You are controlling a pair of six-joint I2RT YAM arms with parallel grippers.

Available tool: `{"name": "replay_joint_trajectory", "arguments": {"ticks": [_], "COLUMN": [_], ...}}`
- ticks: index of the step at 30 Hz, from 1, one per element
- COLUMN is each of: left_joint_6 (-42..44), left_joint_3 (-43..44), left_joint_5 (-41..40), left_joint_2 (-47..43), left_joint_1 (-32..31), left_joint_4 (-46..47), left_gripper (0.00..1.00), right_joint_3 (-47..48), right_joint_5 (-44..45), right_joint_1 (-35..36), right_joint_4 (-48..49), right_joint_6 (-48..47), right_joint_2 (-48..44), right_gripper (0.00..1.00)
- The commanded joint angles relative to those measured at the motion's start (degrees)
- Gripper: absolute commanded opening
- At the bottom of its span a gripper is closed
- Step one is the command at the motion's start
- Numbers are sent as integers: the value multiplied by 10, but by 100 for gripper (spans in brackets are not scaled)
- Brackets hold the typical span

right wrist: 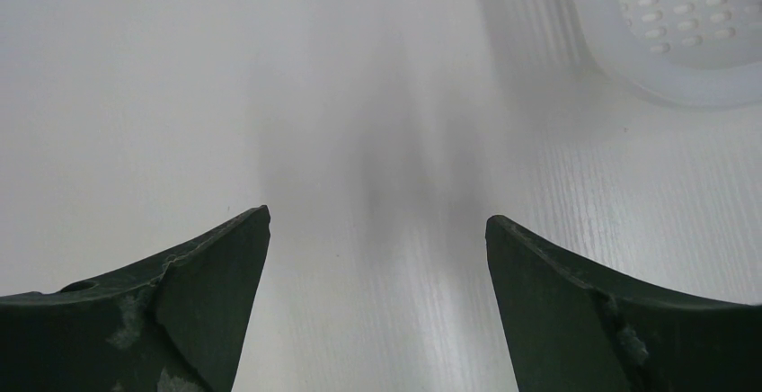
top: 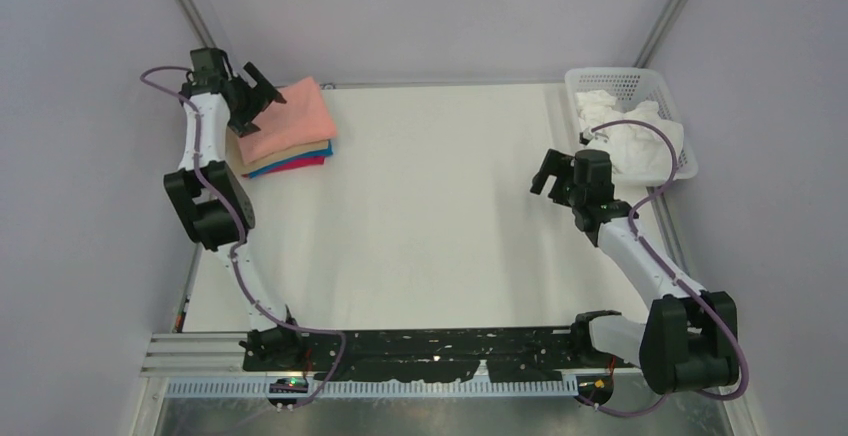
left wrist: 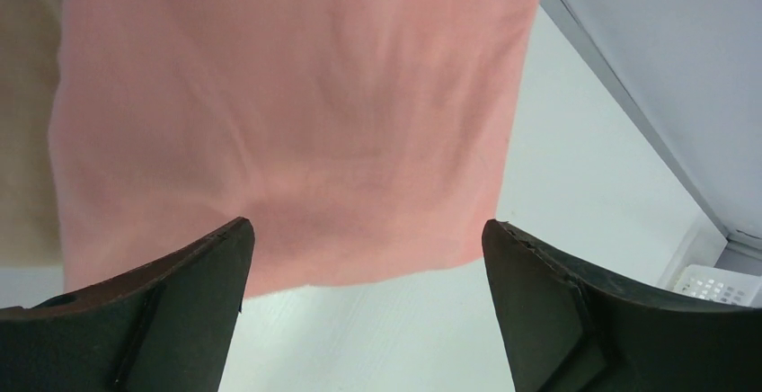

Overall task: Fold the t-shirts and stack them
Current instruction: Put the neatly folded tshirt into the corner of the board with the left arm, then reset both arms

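Note:
A stack of folded t-shirts lies at the table's far left. The salmon-pink t-shirt (top: 295,116) is on top, with tan (top: 290,151), blue and magenta (top: 305,165) edges showing beneath it. My left gripper (top: 262,91) hovers over the stack's left end, open and empty; in the left wrist view the pink t-shirt (left wrist: 287,113) fills much of the frame beyond the spread fingers (left wrist: 180,311), with a strip of tan t-shirt (left wrist: 22,122) at the left edge. My right gripper (top: 545,174) stands open over bare table at the right, holding nothing.
A white lattice basket (top: 600,81) at the far right corner holds crumpled white cloth (top: 635,131); its rim (right wrist: 683,86) shows in the right wrist view. Grey walls enclose the table on three sides. The arm bases sit on a black rail along the near edge.

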Motion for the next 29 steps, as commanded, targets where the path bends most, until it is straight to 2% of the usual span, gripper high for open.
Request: {"name": "replay_joint_trajectory", "arguments": {"ticks": [1,5,8,13,18,21,29], "left_joint_6": [31,53,53,43,21,20,36], "left_joint_3": [-32,-169,-327,-598,-828,-886,-871], "left_joint_5": [-16,-74,-133,-241,-212,-249,-237], "left_joint_2": [-151,-282,-404,-604,-732,-767,-782], "left_joint_1": [-17,-51,-97,-215,-278,-296,-297], "left_joint_4": [13,43,102,201,340,370,362], "left_gripper": [100,100,100,100,100,100,100], "right_joint_3": [16,1,-30,-78,-116,-123,-132], "right_joint_5": [4,23,41,91,109,129,143], "right_joint_1": [-3,-3,-2,-2,-2,-2,-2], "right_joint_4": [-4,-33,-51,-63,-56,-54,-46], "right_joint_6": [3,9,18,22,26,25,21], "right_joint_2": [-44,-96,-160,-259,-315,-327,-338], "right_gripper": [95,95,95,95,95,95,95]}}
